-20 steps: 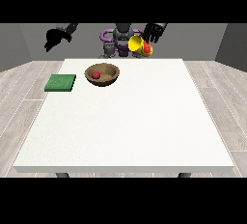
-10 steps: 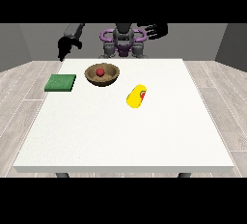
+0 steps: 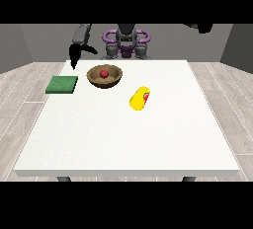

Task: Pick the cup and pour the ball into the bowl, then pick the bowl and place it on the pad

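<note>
My yellow cup (image 3: 140,98) lies on its side on the white table (image 3: 123,139), at four o'clock from the brown bowl (image 3: 104,76), which holds the red ball (image 3: 104,73). The green pad (image 3: 62,84) sits at the bowl's eight o'clock. My hand at the view's left (image 3: 75,55) hangs above the table's far edge; whether its fingers are spread or curled, I cannot tell. My other hand is only partly in view.

Just one camera here, the front view. It sits across the table (image 3: 123,139) from the robot (image 3: 126,43), raised and tilted down, facing it. It's far enough back that the whole tabletop fits, near edge included, with the robot small beyond the far edge. Seems roughly centered on the table, though that's hard to judge.
</note>
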